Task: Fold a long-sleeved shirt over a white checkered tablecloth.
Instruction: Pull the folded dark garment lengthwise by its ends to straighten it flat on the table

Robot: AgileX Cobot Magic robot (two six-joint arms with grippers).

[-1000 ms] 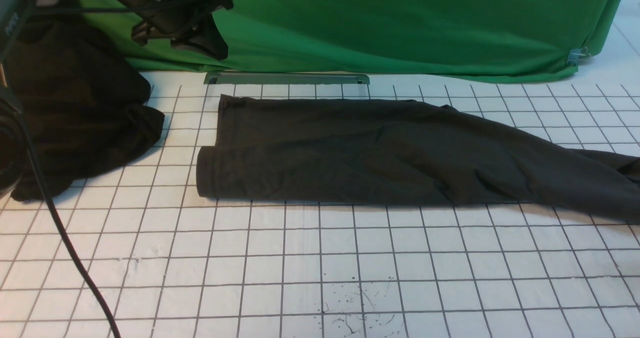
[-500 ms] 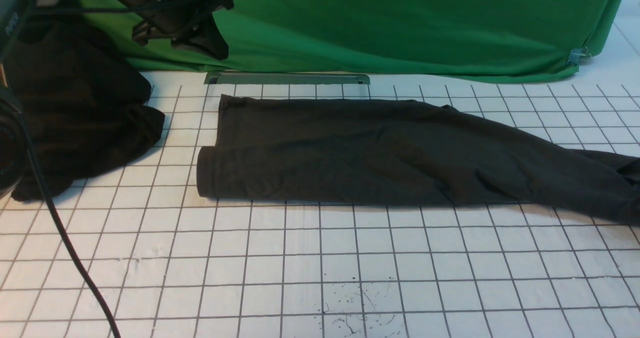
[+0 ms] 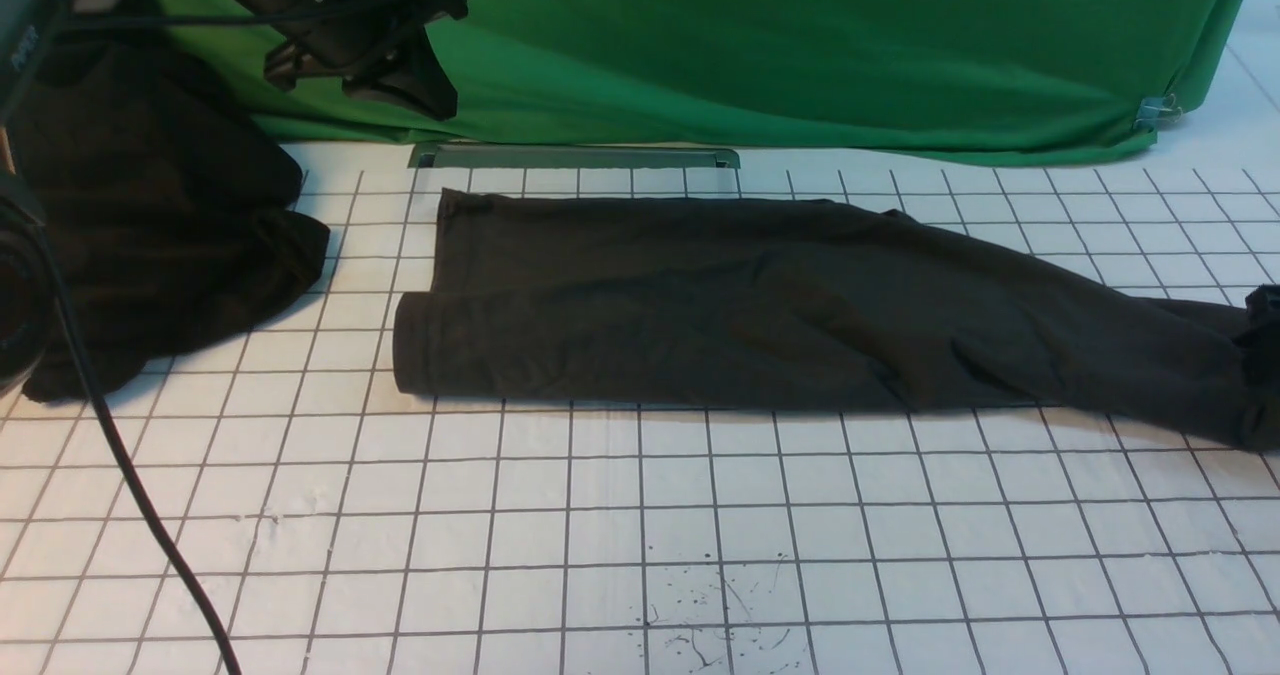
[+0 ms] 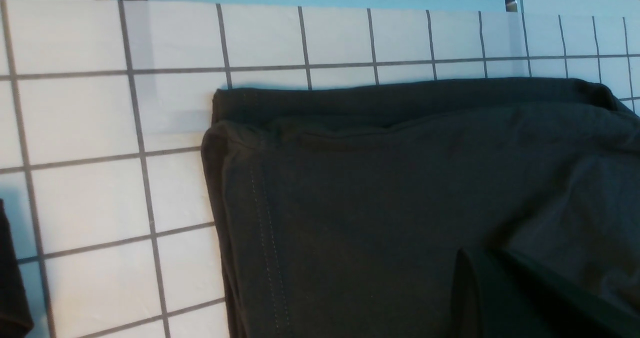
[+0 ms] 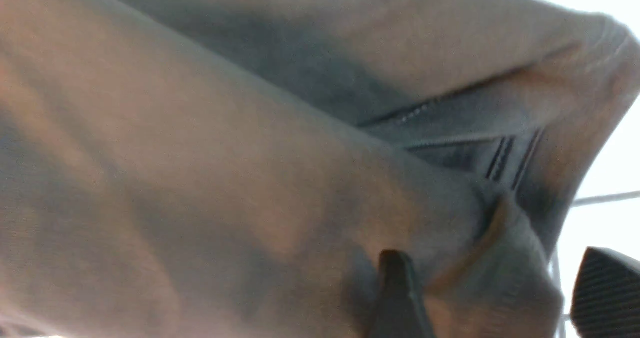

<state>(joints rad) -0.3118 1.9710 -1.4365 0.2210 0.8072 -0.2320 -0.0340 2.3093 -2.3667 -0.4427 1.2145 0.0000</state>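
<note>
The long-sleeved shirt [image 3: 760, 305] runs off the right edge of the front view. A darker lump sits at that border, and I cannot tell whether it is cloth or part of the right arm. The left hand [image 3: 410, 85] is partly cropped at the top of that view, dark against the green cloth [image 3: 800, 45]. Its own wrist view catches both dark fingers [image 4: 500, 298], shut together. The right wrist view is blurred and washed to a brownish grey, and cloth fills most of it. Only the front view shows the whole layout. The shirt lies folded into a long band across the white checkered tablecloth [image 3: 640, 515], its far edge near a grey metal strip [image 3: 575, 157]. A heap of black cloth [image 3: 150, 235] lies well apart at the left. The left wrist view adds the shirt's stitched hem corner, with its layers stacked and lying flat on the squares. The right wrist view adds a seam and a bunched fold at the shirt's right end. The left hand hangs raised above the shirt's far left corner, clear of it. The right hand [image 5: 495, 258] is spread around that bunched fold. One of its fingers [image 5: 397, 298] is against the cloth, and the other stands over bare tablecloth with a pale sliver between it and the fold.
</note>
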